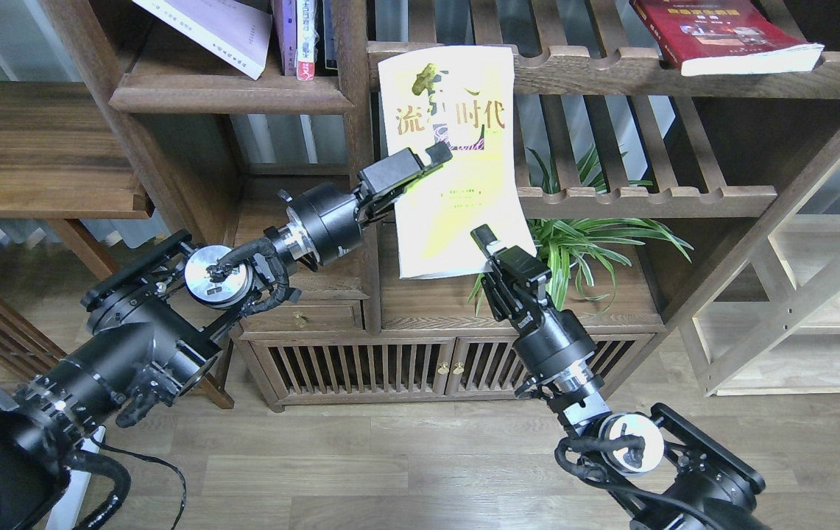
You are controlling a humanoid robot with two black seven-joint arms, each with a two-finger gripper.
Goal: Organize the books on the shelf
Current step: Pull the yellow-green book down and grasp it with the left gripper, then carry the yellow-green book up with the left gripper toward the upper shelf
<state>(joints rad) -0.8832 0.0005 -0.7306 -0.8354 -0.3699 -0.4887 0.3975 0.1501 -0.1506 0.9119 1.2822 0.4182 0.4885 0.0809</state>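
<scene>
The yellow-green book with golden-brown Chinese characters hangs upright in front of the bookcase. My right gripper is shut on its lower right corner. My left gripper is at the book's left edge, with one finger over the cover and the other hidden behind it. The white/pale lilac book leans on the dark solid-plank shelf at the upper left. The dark red book lies on the slatted shelf at the upper right.
Narrow upright books stand at the right end of the solid shelf, against a vertical post. Slatted shelves lie behind the held book. A green plant stands on the low cabinet beside my right gripper.
</scene>
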